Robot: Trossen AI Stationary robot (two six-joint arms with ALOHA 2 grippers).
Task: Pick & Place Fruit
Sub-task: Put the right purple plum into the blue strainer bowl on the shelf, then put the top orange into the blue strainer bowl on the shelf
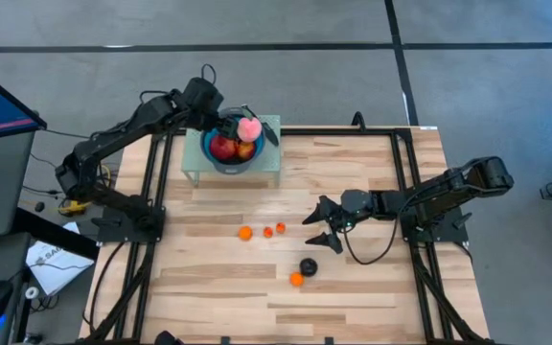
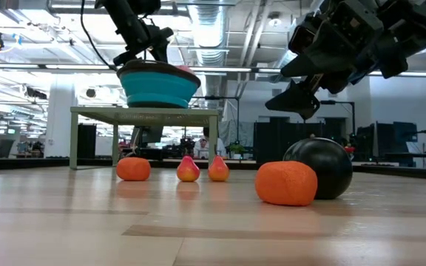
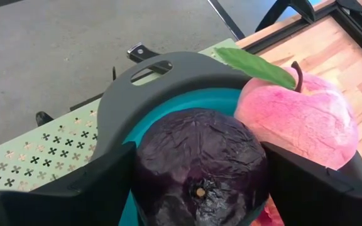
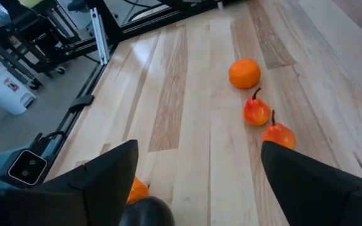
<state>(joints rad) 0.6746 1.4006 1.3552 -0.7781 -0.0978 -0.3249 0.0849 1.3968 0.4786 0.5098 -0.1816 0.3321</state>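
Fruit still loose on the wooden table (image 1: pixel 218 287): nearest, one orange (image 1: pixel 296 279) touching one dark plum (image 1: pixel 309 266); farther, a second orange (image 1: pixel 245 233) beside two small red-orange pears (image 1: pixel 267 232). The right gripper (image 1: pixel 329 227) hovers beyond the plum, jaws wide and empty. At the far edge, the left gripper (image 1: pixel 230 125) is open around a second plum (image 3: pixel 200 166) in the blue bowl (image 1: pixel 228 163), beside one pink peach (image 1: pixel 249 128). These probably handle light, round and roll-prone; grip across the middle.

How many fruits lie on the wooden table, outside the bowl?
5: an orange and two small pears mid-table; nearer the front edge, a dark plum beside another orange. None seems hidden.
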